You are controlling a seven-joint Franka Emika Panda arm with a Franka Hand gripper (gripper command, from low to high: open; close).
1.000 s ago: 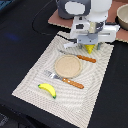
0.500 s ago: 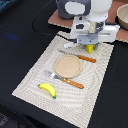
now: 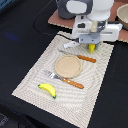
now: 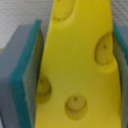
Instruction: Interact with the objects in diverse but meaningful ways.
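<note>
A curved yellow banana (image 3: pixel 47 90) lies near the ribbed cream placemat's (image 3: pixel 35 70) near-left edge, with bare mat around it. Rightward, past the round tan plate (image 3: pixel 68 65), the gripper (image 3: pixel 92 48) hangs above the mat's far edge, its teal-padded fingers (image 4: pixel 26 75) clamped on a smooth, hole-dimpled yellow cheese wedge (image 4: pixel 80 60).

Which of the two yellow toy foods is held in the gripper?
The yellow cheese wedge, the holed one, sits between the gripper pads. The yellow banana lies apart on the striped mat.

Below me a black table (image 3: pixel 20 45) carries a pale striped placemat (image 3: pixel 37 75). On the mat lie a round tan plate (image 3: pixel 67 65), fork (image 3: pixel 65 79), knife (image 3: pixel 80 56) and, nearest, a yellow banana (image 3: pixel 47 89).
</note>
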